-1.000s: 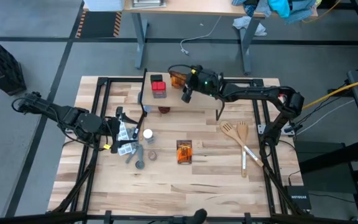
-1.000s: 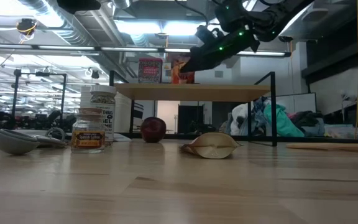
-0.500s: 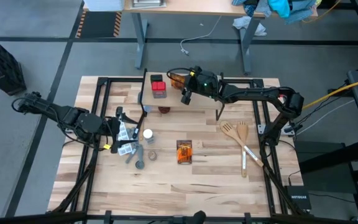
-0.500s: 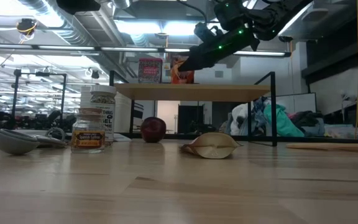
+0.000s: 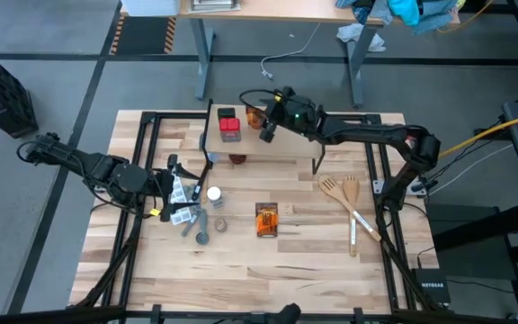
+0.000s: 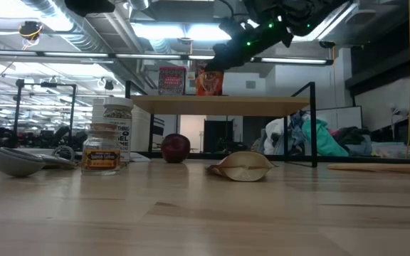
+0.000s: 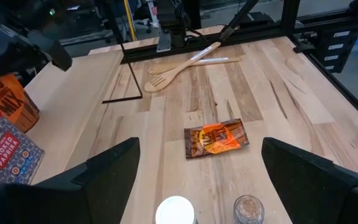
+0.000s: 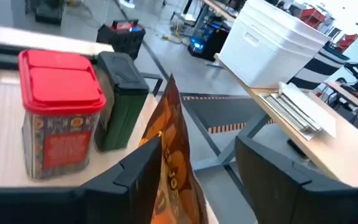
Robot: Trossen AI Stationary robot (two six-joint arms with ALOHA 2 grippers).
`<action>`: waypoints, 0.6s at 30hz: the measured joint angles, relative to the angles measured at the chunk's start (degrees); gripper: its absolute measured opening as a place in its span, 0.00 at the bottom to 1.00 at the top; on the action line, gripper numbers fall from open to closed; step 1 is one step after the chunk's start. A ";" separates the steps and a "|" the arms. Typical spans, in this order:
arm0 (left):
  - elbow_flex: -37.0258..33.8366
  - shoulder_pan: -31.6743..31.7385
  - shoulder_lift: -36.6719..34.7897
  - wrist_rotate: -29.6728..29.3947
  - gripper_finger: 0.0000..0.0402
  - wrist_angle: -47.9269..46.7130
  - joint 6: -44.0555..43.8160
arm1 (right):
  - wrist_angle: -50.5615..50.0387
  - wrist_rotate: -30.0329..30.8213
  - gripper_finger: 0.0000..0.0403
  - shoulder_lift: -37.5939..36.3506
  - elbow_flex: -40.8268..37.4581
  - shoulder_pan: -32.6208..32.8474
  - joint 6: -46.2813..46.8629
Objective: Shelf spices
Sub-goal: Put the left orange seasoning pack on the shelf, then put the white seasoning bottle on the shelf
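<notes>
From above, the right gripper [image 5: 267,131] hovers over the shelf [image 5: 277,142] at upper centre, beside an orange packet [image 5: 255,114] and red-topped box [image 5: 229,125]; the left gripper [image 5: 174,191] waits spread at left. At table height, the packet [image 6: 209,82] stands on the shelf. The right wrist view shows the fingers apart around it, seemingly just placing it. Next, probably, the flat packet [image 7: 216,137].

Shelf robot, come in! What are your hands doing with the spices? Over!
Right hand open over the shelf, straddling the orange packet standing there. Left hand open, waiting high beside the white-capped jar. Another orange packet lies on the table.
</notes>
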 joint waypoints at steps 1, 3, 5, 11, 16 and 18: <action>0.00 0.00 0.00 0.01 0.82 -0.09 0.00 | -1.32 0.02 0.52 -0.21 0.49 0.03 -0.79; 0.02 0.00 0.00 0.01 0.82 -0.43 0.00 | -3.89 0.04 0.52 -1.14 1.17 0.02 -1.84; 0.02 -0.01 0.00 0.00 0.82 -1.05 0.00 | -6.24 0.16 0.52 -2.49 1.57 0.04 -1.85; 0.02 -0.01 0.00 -0.01 0.82 -1.62 0.02 | -10.40 0.37 0.52 -7.42 1.71 0.03 -1.76; 0.02 0.00 0.00 -0.01 0.82 -1.64 0.02 | -10.56 -2.66 0.52 -9.66 1.78 0.28 5.40; 0.02 0.00 0.00 -0.01 0.82 -1.70 0.02 | -10.52 -5.54 0.52 -9.70 1.78 0.86 12.49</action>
